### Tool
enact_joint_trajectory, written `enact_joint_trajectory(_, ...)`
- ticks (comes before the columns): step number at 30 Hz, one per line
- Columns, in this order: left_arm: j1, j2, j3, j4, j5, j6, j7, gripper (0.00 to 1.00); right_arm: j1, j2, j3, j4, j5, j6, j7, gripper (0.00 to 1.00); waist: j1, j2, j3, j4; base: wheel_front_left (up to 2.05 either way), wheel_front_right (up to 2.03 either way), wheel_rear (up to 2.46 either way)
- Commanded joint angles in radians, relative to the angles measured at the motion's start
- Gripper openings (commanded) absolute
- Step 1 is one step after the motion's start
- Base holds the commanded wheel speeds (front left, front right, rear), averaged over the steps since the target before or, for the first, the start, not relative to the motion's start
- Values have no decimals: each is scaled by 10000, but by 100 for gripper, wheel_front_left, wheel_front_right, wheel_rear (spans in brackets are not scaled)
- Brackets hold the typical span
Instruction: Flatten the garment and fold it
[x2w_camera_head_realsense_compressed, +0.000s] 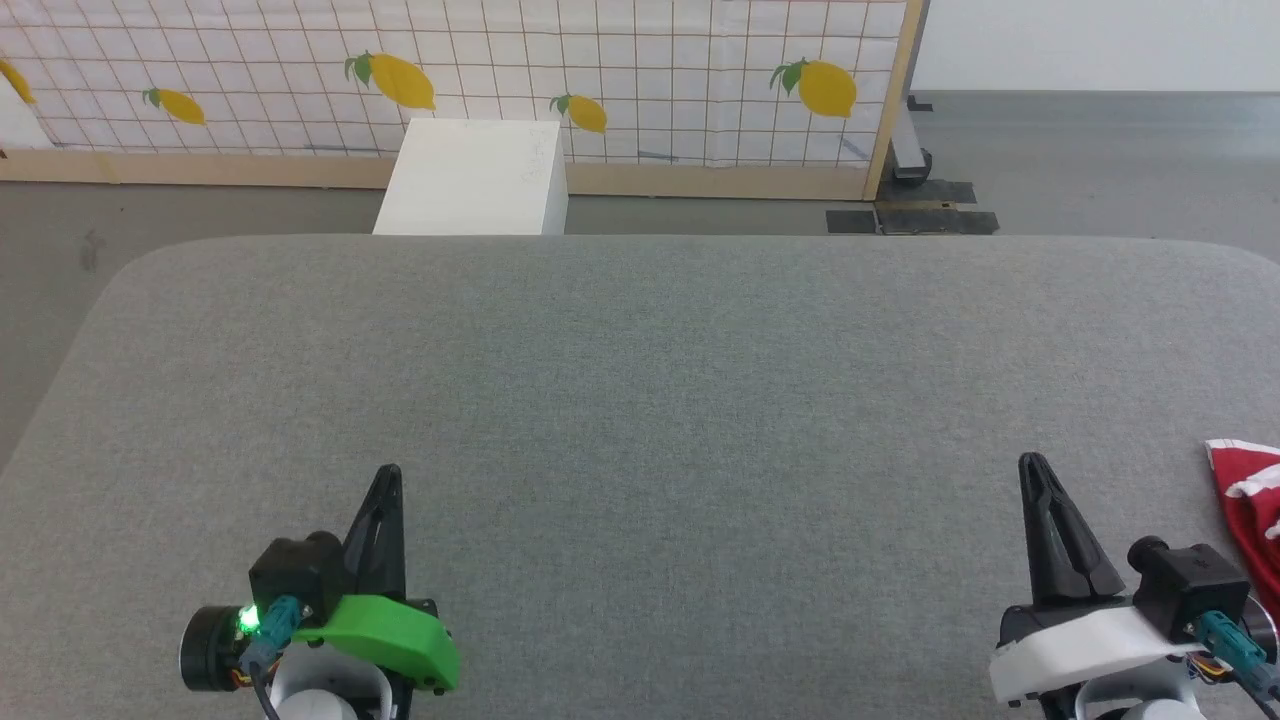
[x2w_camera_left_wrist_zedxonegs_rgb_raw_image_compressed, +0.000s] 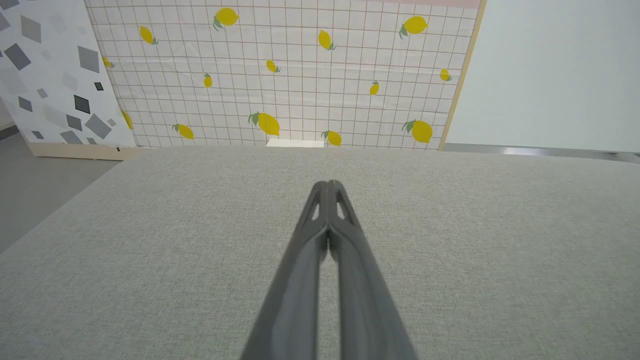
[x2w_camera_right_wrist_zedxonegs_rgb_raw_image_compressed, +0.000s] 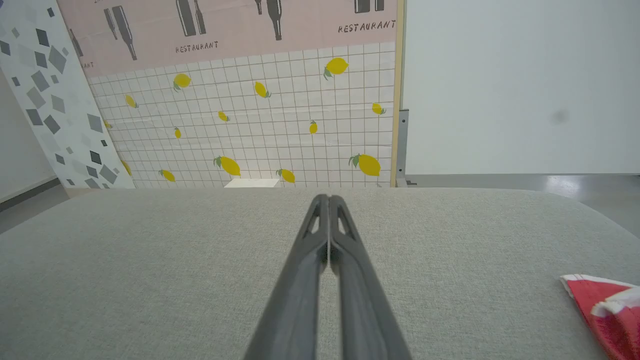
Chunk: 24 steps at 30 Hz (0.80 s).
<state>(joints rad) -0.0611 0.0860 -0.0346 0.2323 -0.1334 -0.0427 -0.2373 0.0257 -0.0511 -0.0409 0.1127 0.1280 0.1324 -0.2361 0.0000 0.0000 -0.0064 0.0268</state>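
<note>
Head view: the bright red jersey garment (x2w_camera_head_realsense_compressed: 1250, 500) with white trim lies bunched at the right edge of the grey fabric-covered table (x2w_camera_head_realsense_compressed: 640, 380), near the right gripper (x2w_camera_head_realsense_compressed: 1030, 462) but not touching it. The right gripper and the left gripper (x2w_camera_head_realsense_compressed: 388, 472) each have their fingers pressed together on nothing. A white box (x2w_camera_head_realsense_compressed: 470, 180) stands beyond the table.

Table (x2w_camera_head_realsense_compressed: 640, 380) top is grey woven cloth, matt, slightly rough. Garment (x2w_camera_head_realsense_compressed: 1252, 505) at its right edge is soft red cloth, white trim. Left gripper (x2w_camera_head_realsense_compressed: 388, 472) and right gripper (x2w_camera_head_realsense_compressed: 1030, 460) fingers: matt dark plastic.

I work in a test room: a big lemon board (x2w_camera_left_wrist_zedxonegs_rgb_raw_image_compressed: 300, 75) and a pink RESTAURANT board (x2w_camera_right_wrist_zedxonegs_rgb_raw_image_compressed: 235, 30) stand behind my grey table (x2w_camera_head_realsense_compressed: 640, 380)
</note>
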Motion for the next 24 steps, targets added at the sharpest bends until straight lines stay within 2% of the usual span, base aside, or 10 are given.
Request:
enact_joint_trajectory(1,58,-37,31,-92,135,39,77,0,-26,1,20,-66,-94,-2,72,0,0,0,1,-3,0,0,0)
enact_joint_trajectory(24,172,-103,95,-549,381,119,547,0,-73,2,100,-283,-337,-5,541,0,0,0,14,-58,0,0,0)
